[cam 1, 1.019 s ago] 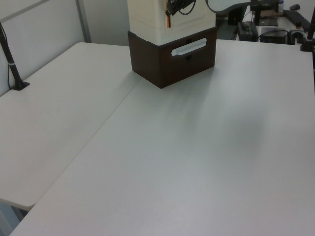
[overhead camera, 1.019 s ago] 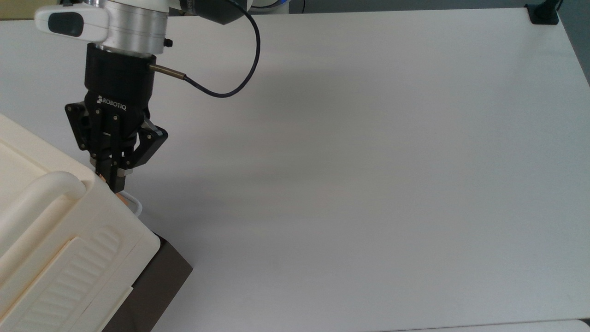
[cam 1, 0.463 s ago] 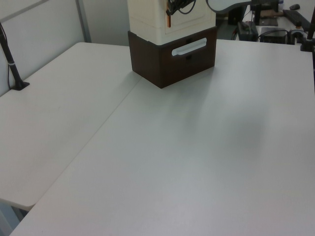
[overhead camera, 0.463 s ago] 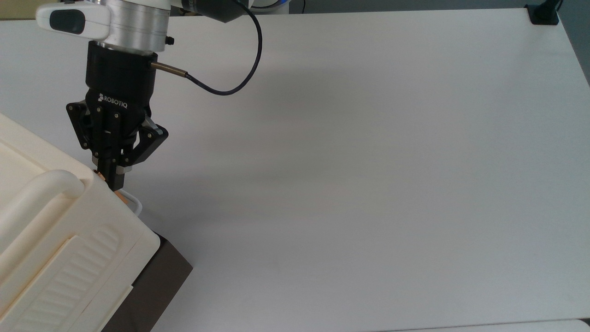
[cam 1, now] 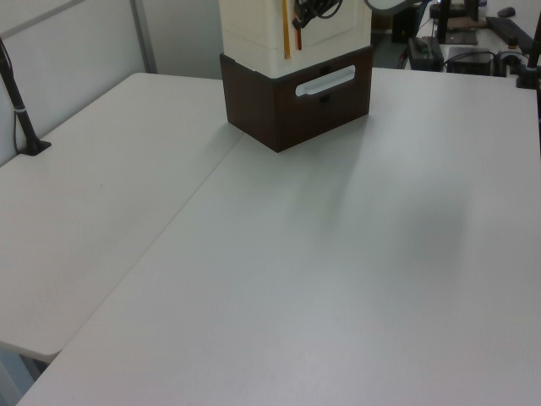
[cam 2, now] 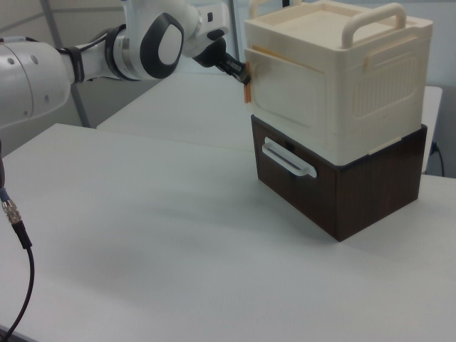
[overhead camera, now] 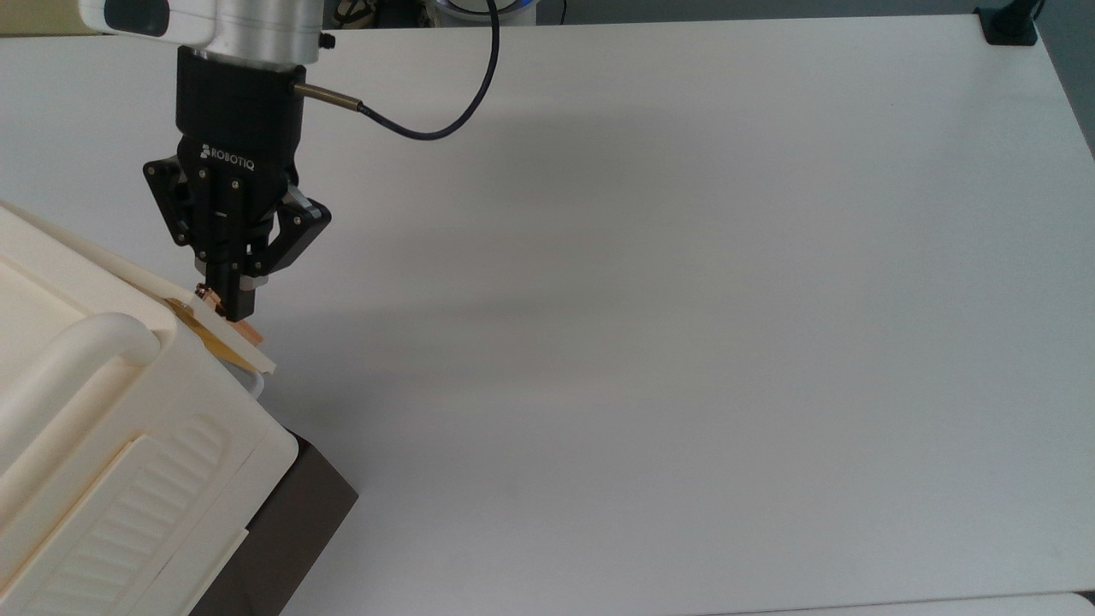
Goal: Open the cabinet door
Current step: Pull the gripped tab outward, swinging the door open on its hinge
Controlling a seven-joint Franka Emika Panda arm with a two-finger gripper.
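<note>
Cabinet door (cam 2: 288, 92): thin cream panel, slightly ajar, free edge swung toward 2 o'clock in the top view. Cabinet (overhead camera: 103, 428): cream box, dark brown base, on white bench (overhead camera: 684, 299). Tool (overhead camera: 229, 306): fingers pinched on copper-coloured handle tab (cam 2: 247, 83).

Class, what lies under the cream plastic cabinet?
The cream plastic cabinet sits on a dark brown base with a white drawer handle. The base's inside is hidden.

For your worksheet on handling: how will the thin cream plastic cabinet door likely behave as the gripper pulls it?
The thin cream plastic cabinet door looks stiff, showing no bend. It probably swings lightly, being thin. The gripper pinches a small tab, so slipping seems possible.
</note>
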